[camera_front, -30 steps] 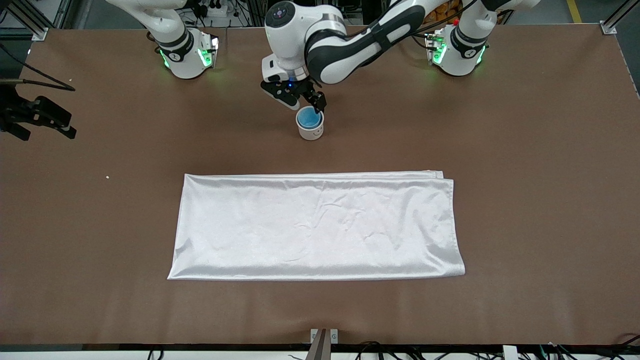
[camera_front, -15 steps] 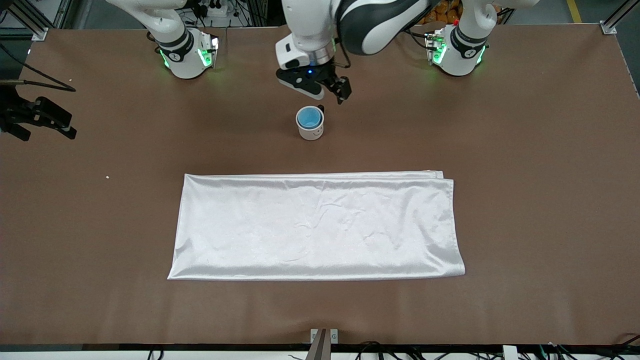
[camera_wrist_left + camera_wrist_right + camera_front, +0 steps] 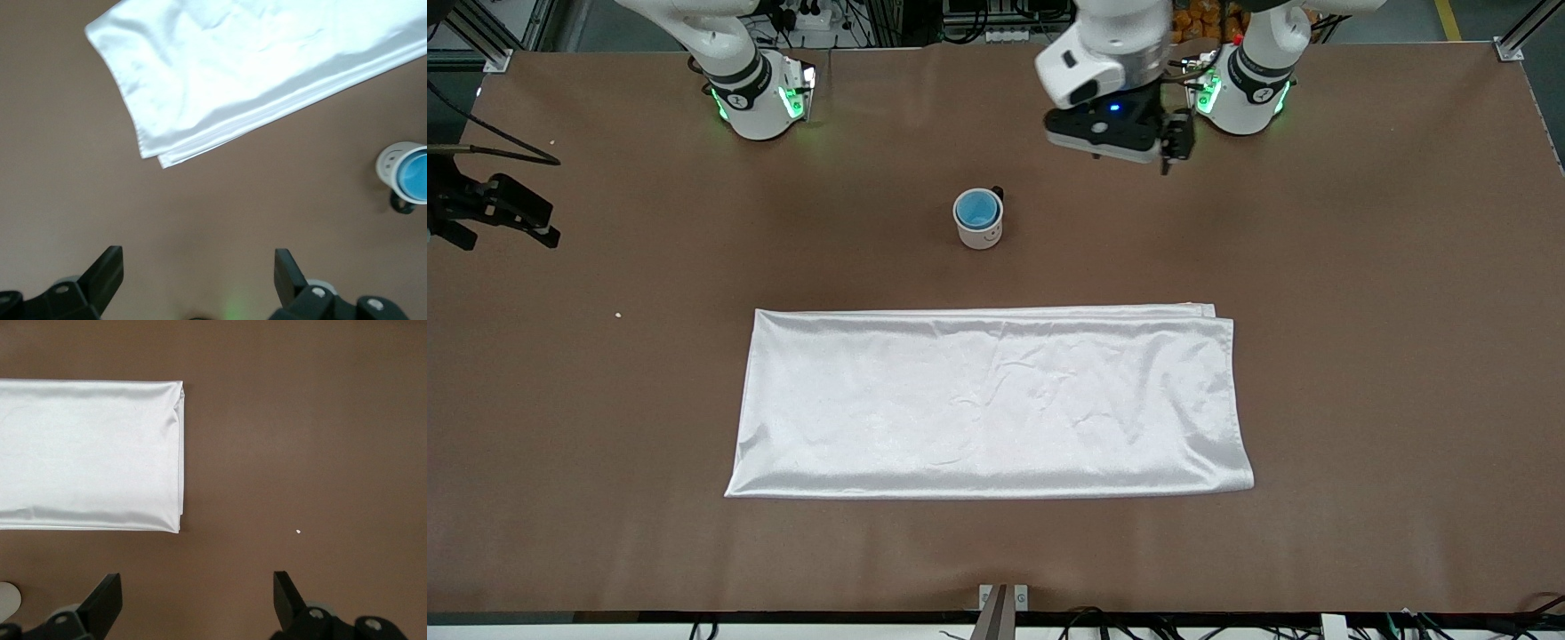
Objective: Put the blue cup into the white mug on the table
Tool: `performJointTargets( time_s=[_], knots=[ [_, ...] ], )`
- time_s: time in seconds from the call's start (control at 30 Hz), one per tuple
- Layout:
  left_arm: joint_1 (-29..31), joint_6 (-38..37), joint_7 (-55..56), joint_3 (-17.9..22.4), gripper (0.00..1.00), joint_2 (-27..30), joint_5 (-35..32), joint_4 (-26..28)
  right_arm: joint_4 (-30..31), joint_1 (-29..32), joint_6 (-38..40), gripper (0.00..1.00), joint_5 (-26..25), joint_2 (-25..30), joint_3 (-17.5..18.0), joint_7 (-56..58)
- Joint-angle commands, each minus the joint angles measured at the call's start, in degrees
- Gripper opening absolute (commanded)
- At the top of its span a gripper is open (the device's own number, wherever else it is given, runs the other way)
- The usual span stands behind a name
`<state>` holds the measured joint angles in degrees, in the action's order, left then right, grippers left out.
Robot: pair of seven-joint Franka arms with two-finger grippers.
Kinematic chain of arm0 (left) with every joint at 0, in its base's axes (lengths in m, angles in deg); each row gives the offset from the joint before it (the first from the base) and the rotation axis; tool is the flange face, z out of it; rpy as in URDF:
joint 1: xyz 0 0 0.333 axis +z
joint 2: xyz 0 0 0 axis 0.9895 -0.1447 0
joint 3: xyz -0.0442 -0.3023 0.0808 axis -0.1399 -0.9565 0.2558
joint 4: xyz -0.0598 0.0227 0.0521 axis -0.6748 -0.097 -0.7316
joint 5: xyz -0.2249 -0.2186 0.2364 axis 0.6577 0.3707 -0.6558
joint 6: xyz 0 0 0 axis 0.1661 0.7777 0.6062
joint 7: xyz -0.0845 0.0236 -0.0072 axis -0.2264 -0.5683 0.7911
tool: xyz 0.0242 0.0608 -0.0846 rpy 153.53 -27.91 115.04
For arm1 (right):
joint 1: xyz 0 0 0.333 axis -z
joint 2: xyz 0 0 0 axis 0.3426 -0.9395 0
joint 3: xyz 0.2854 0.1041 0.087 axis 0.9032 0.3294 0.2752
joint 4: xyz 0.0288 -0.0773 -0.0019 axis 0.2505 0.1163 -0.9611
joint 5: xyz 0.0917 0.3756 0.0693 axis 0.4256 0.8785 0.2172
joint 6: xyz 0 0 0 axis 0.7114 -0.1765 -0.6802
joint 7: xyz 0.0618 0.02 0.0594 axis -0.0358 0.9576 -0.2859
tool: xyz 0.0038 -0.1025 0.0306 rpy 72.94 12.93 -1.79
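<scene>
Brown covering runs across the whole surface [image 3: 1360, 356], with the white mug [image 3: 980, 233] standing upright on it as the landmark for everything else. Inside the mug sits the blue cup [image 3: 975, 209], upright too, its rim showing just above the mug's rim; the mug's dark handle points toward the robots' bases and a small black face mark shows on the side toward the front camera. Nearer to the front camera than the mug lies a white cloth [image 3: 987, 404], spread flat and wrinkled, well apart from the mug. The left pincer [image 3: 1138, 147] hangs in the air over bare surface, away from the mug toward the left arm's base, its fingers [image 3: 103, 277] spread wide with nothing between them; its wrist view catches the mug and cup at the edge. The right pincer [image 3: 193, 603] waits toward the right arm's end of the surface, far from the mug, its fingers likewise wide apart and empty over bare brown surface near one end of the cloth.
</scene>
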<state>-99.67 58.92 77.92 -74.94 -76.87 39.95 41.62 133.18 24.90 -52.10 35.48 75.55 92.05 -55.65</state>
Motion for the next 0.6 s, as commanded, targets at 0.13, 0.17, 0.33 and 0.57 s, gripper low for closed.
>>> performJointTargets(
  time_s=[0.13,0.17,0.33,0.57],
  knots=[
    [0.1,-1.1,-6.2,14.1,1.0,4.3,5.3,2.1,-0.6,0.5,0.8,1.0,-0.9,-0.3,0.4,0.6],
    [0.1,-1.1,-6.3,15.4,1.0,4.3,5.3,2.1,-0.6,0.5,0.8,1.0,-0.9,-0.4,0.4,0.6],
    [0.1,-1.1,-6.9,19.7,1.0,4.3,5.4,2.0,-0.6,0.8,1.3,1.0,-0.8,-0.5,0.2,0.6],
    [0.2,-0.2,-7.0,25.3,1.0,4.2,8.1,1.8,-0.6,2.6,1.7,1.0,0.0,-0.6,0.2,0.9]
  ],
)
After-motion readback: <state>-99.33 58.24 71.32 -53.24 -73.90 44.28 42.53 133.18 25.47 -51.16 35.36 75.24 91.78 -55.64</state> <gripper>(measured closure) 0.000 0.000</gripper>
